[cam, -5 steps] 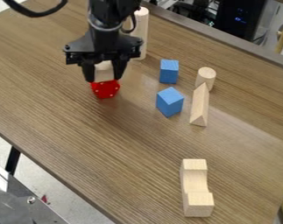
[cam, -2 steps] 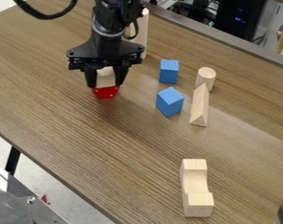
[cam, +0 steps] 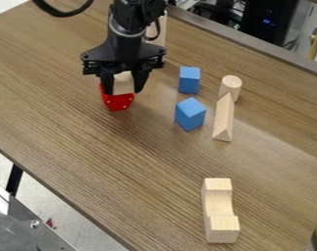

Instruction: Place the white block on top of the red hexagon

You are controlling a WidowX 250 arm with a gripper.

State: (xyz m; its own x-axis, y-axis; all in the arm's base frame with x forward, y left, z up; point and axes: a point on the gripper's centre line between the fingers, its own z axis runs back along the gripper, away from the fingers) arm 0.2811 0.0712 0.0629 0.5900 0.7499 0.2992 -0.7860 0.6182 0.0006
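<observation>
Pale block poised over red

The gripper (cam: 124, 90) has the white block (cam: 123, 83) pinched between its jaws, right over the red hexagon (cam: 117, 100), probably so it can settle squarely. Whether they touch, I can't tell.

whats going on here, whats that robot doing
A robot arm has a pale white block between the fingers of its gripper, right over the red hexagon. It looks like the block is meant to go on top; whether the two already touch, I can't tell. Off to one side, two blue blocks stand on the table near a wooden triangular piece.
</observation>
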